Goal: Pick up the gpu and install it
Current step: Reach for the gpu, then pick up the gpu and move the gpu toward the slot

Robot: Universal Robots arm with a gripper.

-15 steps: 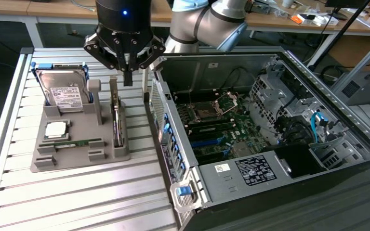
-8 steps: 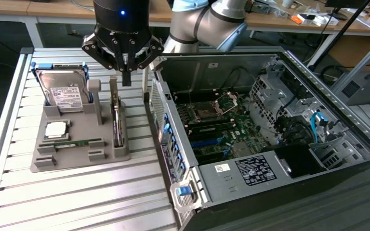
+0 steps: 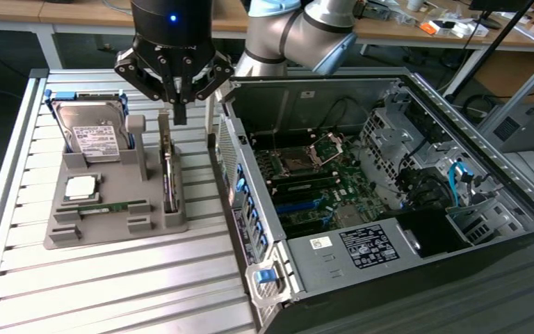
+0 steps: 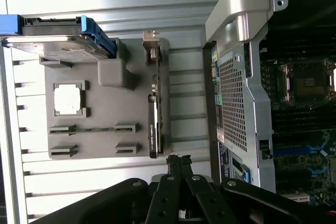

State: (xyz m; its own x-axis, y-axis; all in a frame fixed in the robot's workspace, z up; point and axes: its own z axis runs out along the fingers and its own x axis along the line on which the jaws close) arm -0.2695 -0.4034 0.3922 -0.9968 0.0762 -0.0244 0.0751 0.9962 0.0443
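The black gripper [image 3: 181,117] hangs in the upper left part of the exterior view. Its two fingers are pressed together into one dark tip, and nothing is between them. Just under that tip stands the gpu [image 3: 167,177]. The gpu is a thin card that stands on its edge in a slot of a gray holder [image 3: 109,233], on the side of the holder toward the exterior view's right. The gripper is near the far end of the card and does not hold it.

The holder lies on the bench [image 3: 109,292], which is made of long silver slats and fills the exterior view's left. At the back of the holder a hard drive [image 3: 95,136] with a white label leans in a blue frame. In front of it a square silver chip [image 3: 81,186] lies flat in a pocket. A narrow green RAM stick [image 3: 109,207] lies in a groove in front of the chip.

On the exterior view's right is a big computer case [image 3: 341,97] with its open side up. Inside it lies a green motherboard [image 3: 318,177] with a square socket near the middle. A silver-gray power box [image 3: 369,247] with a white label sits at the near end of the case.

In the wrist view the gpu [image 4: 153,124] is a thin dark strip on the holder's edge nearest the case.
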